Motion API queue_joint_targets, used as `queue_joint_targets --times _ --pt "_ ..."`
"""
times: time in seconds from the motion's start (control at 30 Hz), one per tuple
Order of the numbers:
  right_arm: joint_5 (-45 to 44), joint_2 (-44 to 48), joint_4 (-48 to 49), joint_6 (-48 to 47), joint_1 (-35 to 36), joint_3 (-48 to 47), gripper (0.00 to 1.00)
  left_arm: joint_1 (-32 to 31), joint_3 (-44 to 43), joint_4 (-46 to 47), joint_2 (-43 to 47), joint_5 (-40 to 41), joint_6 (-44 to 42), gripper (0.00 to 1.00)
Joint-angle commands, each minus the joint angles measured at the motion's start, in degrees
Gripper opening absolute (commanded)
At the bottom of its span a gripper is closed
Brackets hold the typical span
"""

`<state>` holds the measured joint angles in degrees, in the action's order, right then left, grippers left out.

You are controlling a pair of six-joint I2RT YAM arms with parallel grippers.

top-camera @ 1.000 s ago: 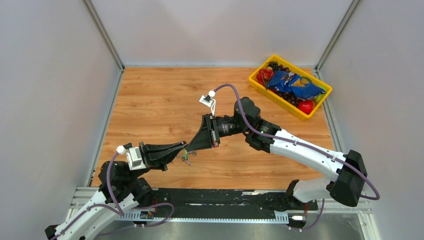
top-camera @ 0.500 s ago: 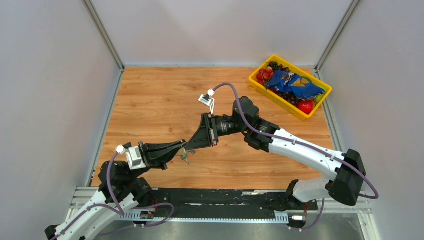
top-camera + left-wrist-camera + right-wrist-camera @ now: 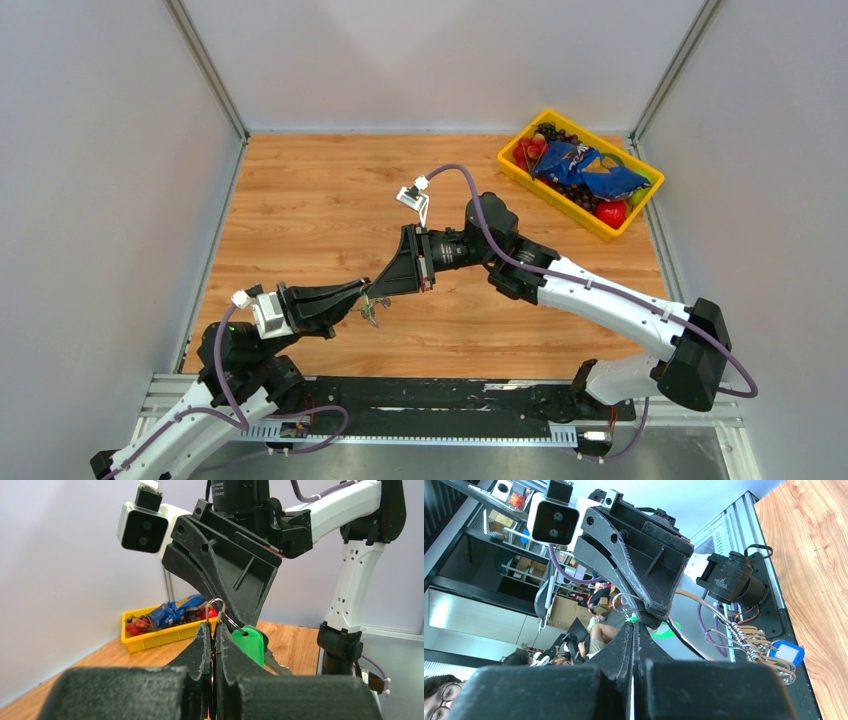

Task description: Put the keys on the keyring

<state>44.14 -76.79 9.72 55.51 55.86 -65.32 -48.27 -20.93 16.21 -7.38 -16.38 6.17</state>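
Over the wooden tabletop (image 3: 300,200), the left gripper (image 3: 214,626) clamps a thin silver wire keyring (image 3: 215,604) bearing a green-tagged key (image 3: 248,646). The right gripper (image 3: 634,626), pinched closed, faces it tip-to-tip.

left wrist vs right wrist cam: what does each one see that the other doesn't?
Left wrist only: the yellow plastic bin of snacks and fruit by the wall, plus the right arm's white links.
Right wrist only: a blue plastic tag with coiled wire loops beside it near the black rail, and people and boxes beyond the table.
Both: the silver metal ring standing up from the tips of the shut left gripper, the bright green plastic tag hanging by it, and the shut right gripper meeting it tip to tip.
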Motion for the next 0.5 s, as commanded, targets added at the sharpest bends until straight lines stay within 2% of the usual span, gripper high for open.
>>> queue_joint_targets --times 0.0,0.47 --pt "-3.89 0.24 2.41 1.46 -0.31 -2.46 0.00 -0.24 -0.18 2.26 0.38 -2.62 -0.18 0.01" --pt "-5.79 2.64 3.50 5.48 -0.75 2.33 0.00 -0.24 -0.29 2.53 1.57 -0.38 -2.63 0.01"
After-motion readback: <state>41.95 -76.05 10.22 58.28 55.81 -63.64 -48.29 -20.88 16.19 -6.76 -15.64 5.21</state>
